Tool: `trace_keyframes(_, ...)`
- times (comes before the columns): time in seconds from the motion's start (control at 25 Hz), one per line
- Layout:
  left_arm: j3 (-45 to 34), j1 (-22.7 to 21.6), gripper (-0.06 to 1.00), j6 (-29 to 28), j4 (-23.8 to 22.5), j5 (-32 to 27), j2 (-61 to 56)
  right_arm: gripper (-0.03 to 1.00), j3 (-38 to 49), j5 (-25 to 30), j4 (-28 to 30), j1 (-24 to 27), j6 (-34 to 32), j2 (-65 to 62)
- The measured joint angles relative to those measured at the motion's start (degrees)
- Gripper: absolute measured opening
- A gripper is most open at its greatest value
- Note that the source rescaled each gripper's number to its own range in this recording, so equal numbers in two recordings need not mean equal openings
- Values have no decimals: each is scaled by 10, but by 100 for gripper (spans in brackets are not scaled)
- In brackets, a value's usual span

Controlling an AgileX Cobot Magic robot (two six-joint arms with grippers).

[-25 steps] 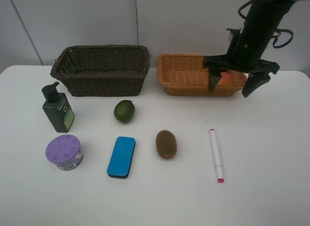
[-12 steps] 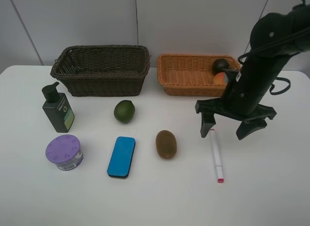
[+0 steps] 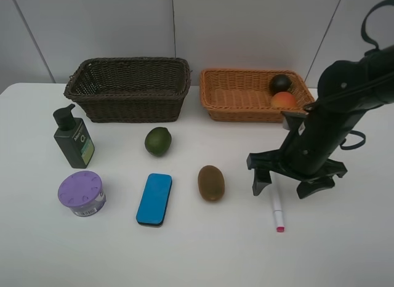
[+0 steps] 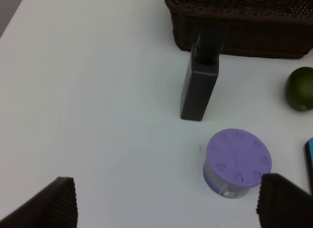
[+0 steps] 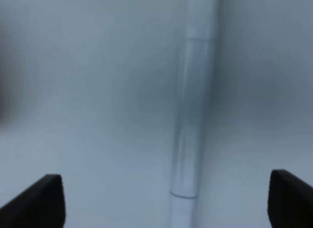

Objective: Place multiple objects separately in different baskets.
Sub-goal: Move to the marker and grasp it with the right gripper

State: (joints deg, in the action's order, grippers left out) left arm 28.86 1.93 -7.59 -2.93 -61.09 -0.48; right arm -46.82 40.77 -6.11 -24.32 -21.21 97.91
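Right hand [image 3: 282, 189] lower now, astride marker [image 3: 278, 212], kiwi [image 3: 211, 183] nearby

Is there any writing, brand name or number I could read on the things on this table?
No text can be read.
On the pump bottle: a label with print, too small to read.
On the purple-lidded tub: print round its side, too blurred to read.
Nothing else shows any writing.

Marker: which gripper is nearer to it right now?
Right. The right gripper hangs over the marker, open jaws either side of it. The left gripper is open at the far side of the table, near the purple-lidded tub.
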Motion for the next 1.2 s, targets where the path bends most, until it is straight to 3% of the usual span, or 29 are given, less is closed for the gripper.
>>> trace_keyframes(0.56,0,0,97,0,0,0,0,100,3,-48,20,-1,-5,56)
trace_keyframes(1.2,0,0,97,0,0,0,0,98,3,-56,35,-1,-14,73)
